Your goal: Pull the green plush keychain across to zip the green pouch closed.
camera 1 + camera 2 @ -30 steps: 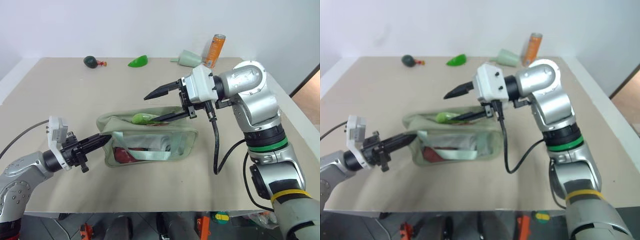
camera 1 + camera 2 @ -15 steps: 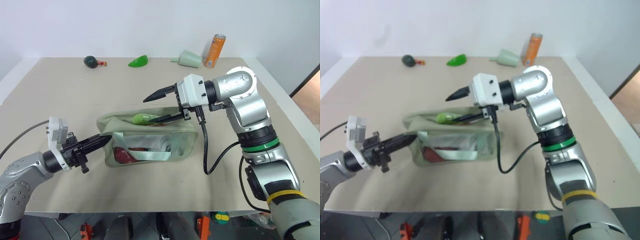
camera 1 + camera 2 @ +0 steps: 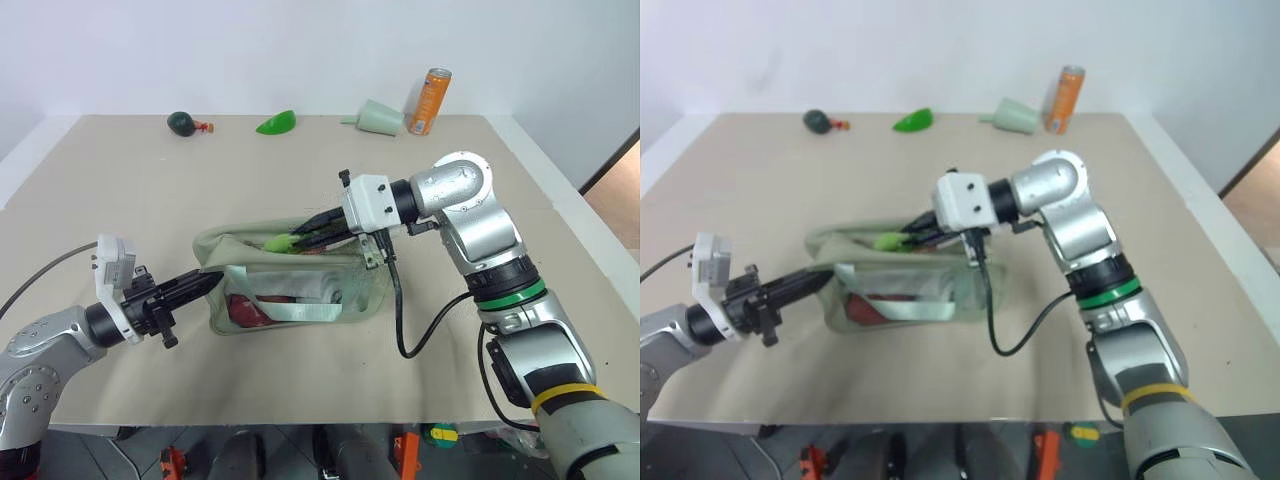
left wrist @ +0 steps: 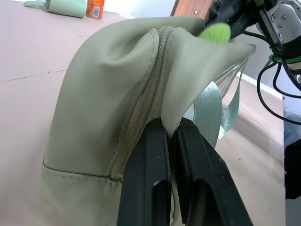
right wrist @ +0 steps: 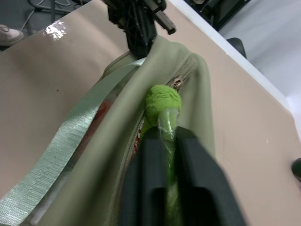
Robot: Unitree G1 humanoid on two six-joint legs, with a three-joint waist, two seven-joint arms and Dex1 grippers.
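A pale green pouch (image 3: 295, 280) lies on a beige table (image 3: 150, 190), toward its near edge and roughly midway between the left and right edges. The pouch is a soft fabric bag with a clear front window showing red and white contents, and a green webbing strap (image 3: 290, 310) across that window. Its top zipper gapes open.

The left gripper (image 3: 195, 283) is closed on the fabric at the pouch's left end, beside the zipper track (image 4: 141, 108), anchoring it. The right gripper (image 3: 305, 236) reaches in from the right over the pouch's top and is clamped shut on the green plush keychain (image 5: 162, 101), a small fuzzy lime-green piece at the zipper pull.

Along the far edge of the table, well apart from the pouch, sit a dark green ball (image 3: 181, 122), a glossy green leaf-shaped piece (image 3: 275, 123), a pale green funnel (image 3: 375, 117) and an orange can (image 3: 432, 100).

The keychain looks light, soft and squashy, so it would likely compress and could slip under a pull; the firmest hold seems to be low, close to where it joins the zipper pull. The pouch is limp and appears likely to bunch or slide unless its left end stays pinned.
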